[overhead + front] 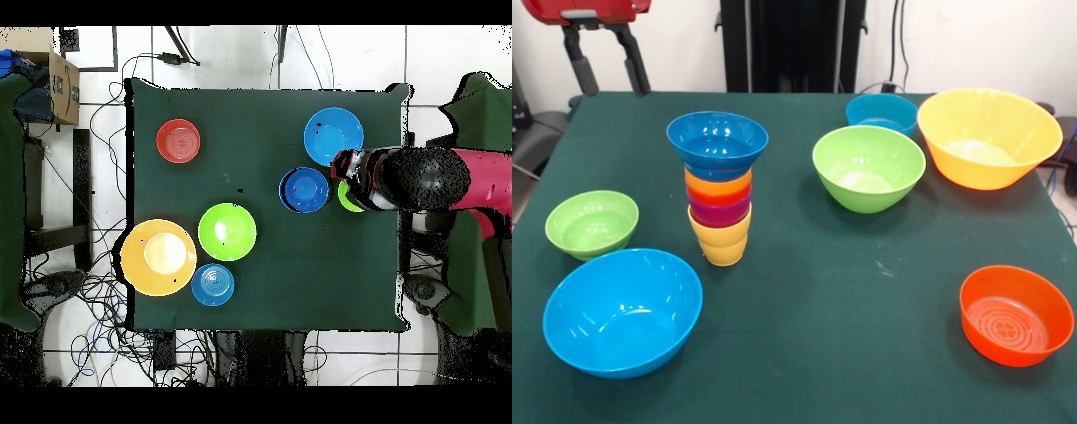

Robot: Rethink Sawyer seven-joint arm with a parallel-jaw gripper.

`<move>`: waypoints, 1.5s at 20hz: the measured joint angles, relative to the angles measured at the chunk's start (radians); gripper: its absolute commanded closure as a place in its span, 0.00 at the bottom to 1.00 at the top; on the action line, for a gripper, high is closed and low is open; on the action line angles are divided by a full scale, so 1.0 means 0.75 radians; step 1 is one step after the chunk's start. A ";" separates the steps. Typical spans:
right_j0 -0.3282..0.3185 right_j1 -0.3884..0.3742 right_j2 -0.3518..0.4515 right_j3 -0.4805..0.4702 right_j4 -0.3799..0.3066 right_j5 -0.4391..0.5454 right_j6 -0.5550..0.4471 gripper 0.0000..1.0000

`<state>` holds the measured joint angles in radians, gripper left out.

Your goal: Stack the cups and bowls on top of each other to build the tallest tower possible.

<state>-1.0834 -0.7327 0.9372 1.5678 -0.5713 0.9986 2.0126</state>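
**Tower up, claw parked high and empty**

Front view: I see the claw [607, 60] at the top left, above the far left edge of the green worktop [847, 309], fingers spread apart with nothing between them. The tower [719, 184] stands upright left of centre: yellow cup [721, 240] at the bottom, then purple cup [720, 213], red-orange cup [718, 196], orange-yellow cup [718, 183] nested in it, and a dark blue bowl [718, 141] on top, flaring wider than the cups. Loose bowls sit around it, all upright and none touching the tower. Small green bowl [591, 223] left of the tower, big light blue bowl [622, 311] near left. Medium green bowl [869, 167] right of centre, teal bowl [882, 112] behind it, large orange-yellow bowl [988, 136] far right, just beside the teal one. Orange-red bowl [1016, 314] alone near right.

Overhead view: the arm [425, 180] comes in from the right edge and covers most of the small green bowl [346, 199]; I can't read the claw here. The tower shows as a dark blue disc [304, 189], just left of the arm's end. Light blue bowl [333, 136] above it. Orange-red bowl [178, 140] upper left, well apart. Medium green bowl [227, 231], orange-yellow bowl [158, 257] and teal bowl [212, 284] cluster lower left, close together.
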 measured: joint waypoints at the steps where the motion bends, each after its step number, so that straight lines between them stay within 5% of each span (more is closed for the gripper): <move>1: 0.000 0.000 -0.001 -0.005 -0.003 0.000 -0.002 0.00; 30: 0.005 0.000 -0.008 -0.035 -0.033 0.000 -0.012 0.00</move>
<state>-1.0793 -0.7325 0.9311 1.5415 -0.5964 0.9986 2.0037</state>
